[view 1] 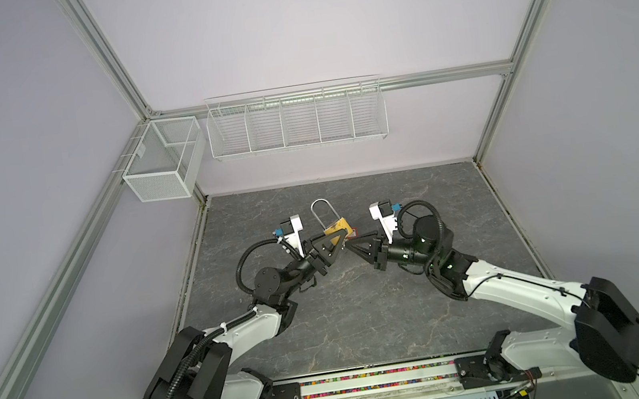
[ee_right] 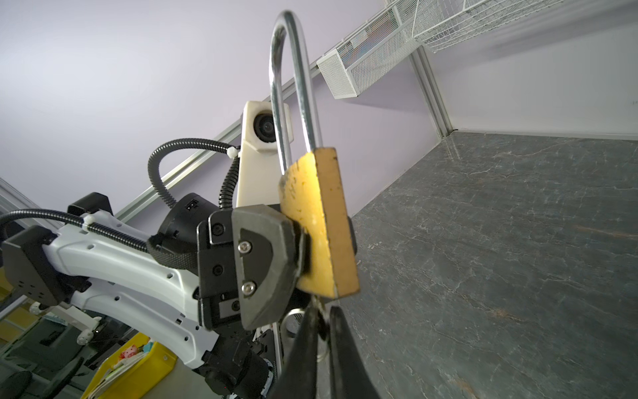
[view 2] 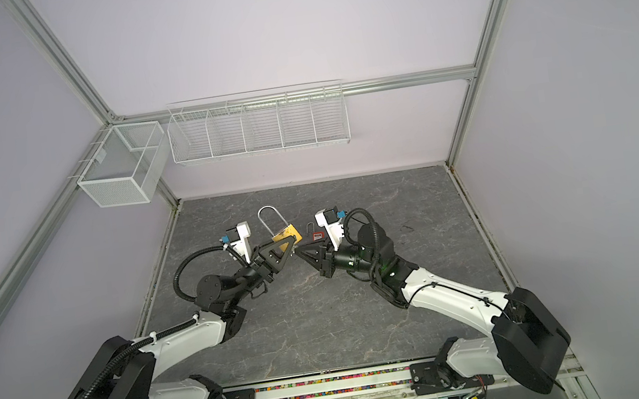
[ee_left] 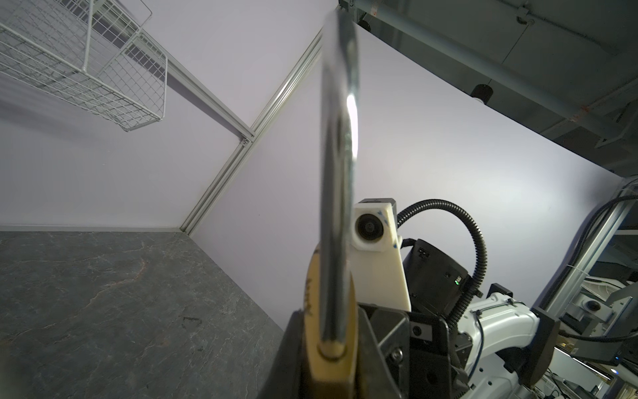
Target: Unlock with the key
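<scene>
Left tool (view 1: pixel 340 242) has the padlock (ee_right: pixel 317 221) and it is a firm grip: the black fingers (ee_right: pixel 266 262) are clamped on the two broad faces of the brass body, low down. The lock is held up off the grey bench (view 1: pixel 365 307). The long steel shackle (ee_right: pixel 307 93) stands above the body, and in both top views it points towards the back wall. The left wrist view sees the shackle edge-on, running down into the top of the brass. Both its legs reach the body in the right wrist view. Now the right tool (ee_right: pixel 324 331) comes in from the opposite side, tip to tip with the left one over the middle of the bench. Its two black fingers sit directly under the padlock's bottom edge. The key (ee_right: pixel 320 307) is right there, sticking out of the underside of the body and dropping into the narrow gap between those fingers. The jaws stand close together, one on each side of the key, but whether they are actually pinching it I cannot tell from here. A silver key ring (ee_right: pixel 291 316) shows just beside the key, partly tucked behind the left tool. In a top view a small red padlock (view 2: pixel 317 235) shows just beside the brass body, on the right arm's side.
</scene>
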